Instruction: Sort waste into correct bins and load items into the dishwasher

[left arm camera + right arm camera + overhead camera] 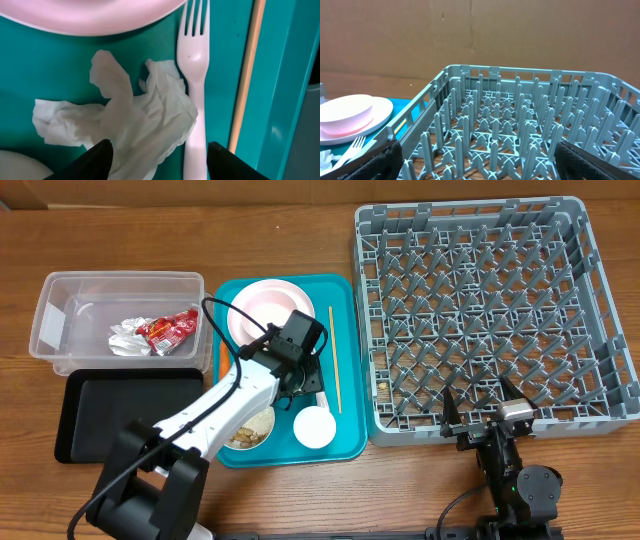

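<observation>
Wooden table (300,220) with a cardboard wall behind carries a grey pegged dish rack (365,330) at its right edge. Over the teal tray (345,360) the left gripper (159,150) points down, its jaws spread astride a crumpled white napkin (150,110) touching the smooth plastic fork (192,60). At the rack's near edge the right gripper (482,405) gapes wide.

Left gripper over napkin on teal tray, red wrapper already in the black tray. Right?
No: overhead shows the red wrapper in the clear tub, not the black tray. The left gripper is over the napkin on the teal tray.
</observation>
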Controlling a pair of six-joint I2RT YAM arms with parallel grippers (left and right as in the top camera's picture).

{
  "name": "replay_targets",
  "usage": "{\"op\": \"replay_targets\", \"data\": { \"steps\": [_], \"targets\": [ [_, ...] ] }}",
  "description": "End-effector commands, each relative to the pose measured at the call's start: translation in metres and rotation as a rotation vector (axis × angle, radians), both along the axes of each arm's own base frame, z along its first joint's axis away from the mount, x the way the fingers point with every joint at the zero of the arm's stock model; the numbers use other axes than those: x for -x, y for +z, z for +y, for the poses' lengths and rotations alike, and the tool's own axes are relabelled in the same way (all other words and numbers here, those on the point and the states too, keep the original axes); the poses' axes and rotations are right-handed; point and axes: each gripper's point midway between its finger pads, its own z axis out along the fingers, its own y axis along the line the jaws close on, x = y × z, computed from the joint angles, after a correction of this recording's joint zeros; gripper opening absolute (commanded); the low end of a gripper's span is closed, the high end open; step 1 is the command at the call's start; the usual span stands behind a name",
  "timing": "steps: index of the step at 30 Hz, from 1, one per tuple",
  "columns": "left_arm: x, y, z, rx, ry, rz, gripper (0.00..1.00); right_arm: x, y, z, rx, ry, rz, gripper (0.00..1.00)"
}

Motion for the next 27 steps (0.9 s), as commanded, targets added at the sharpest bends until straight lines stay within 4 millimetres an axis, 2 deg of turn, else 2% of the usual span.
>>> {"op": "replay_targets", "data": {
  "steps": [1,6,14,21,27],
  "targets": [
    [0.0024,-0.0069,0.0002,0.008,0.011,0.025,0.63,0.0001,-0.0022,0.0012,0.007,0.005,-0.004,1.0],
    [0.0022,-0.0069,0.0005,0.007,0.012,0.024,0.69,0.0001,-0.0022,0.0012,0.007,0.005,-0.004,1.0],
    [0.0008,-0.0064,-0.0001,0.009,0.012,0.018,0.73,0.0001,-0.0022,0.0012,0.007,0.005,-0.004,1.0],
    [-0.0004,-0.0066,0.0025,-0.002,0.028,0.013,0.74,0.0001,-0.0022,0.0012,0.007,0.005,-0.004,1.0],
    [0.0004,-0.0068,0.0029,-0.004,0.028,0.016,0.68,0.0001,-0.0022,0.0012,0.007,0.005,-0.004,1.0]
  ]
}}
